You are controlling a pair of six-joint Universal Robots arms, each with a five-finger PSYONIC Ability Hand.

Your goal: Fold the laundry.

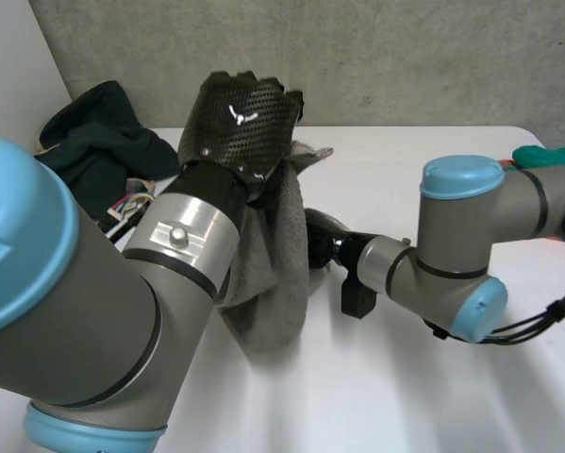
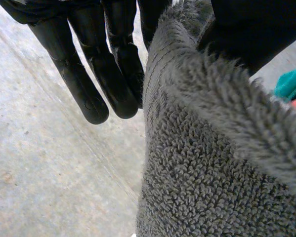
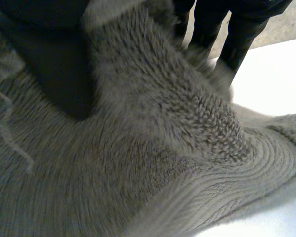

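while the left arm fills the lower left of the head view, its black left hand (image 1: 240, 118) is raised at the upper centre of the frame, back of the hand toward the camera. a grey towel (image 1: 277, 283) hangs from that hand in a loose, bunched column, and its lower end rests on the white table (image 1: 405, 377) near the middle of the frame.

in the left wrist view the towel's top edge runs up between the thumb (image 2: 241, 29) and the fingers (image 2: 93, 84). the thumb presses the cloth from one side and the nearest finger lies against it on the other, so the left hand grasps the towel at its upper edge. the remaining fingers hang fairly straight beside the cloth.

the right arm reaches in from the right edge of the head view, and the right hand (image 1: 322, 231) meets the hanging towel's side at mid height, partly hidden behind the cloth. in the right wrist view a ridge of towel passes between the thumb (image 3: 54, 69) and the fingers (image 3: 236, 34), so the right hand also grips the towel.

a heap of dark clothes (image 1: 98, 137) lies on the table at the upper left of the head view. a green cloth (image 1: 556, 156) shows at the right edge.
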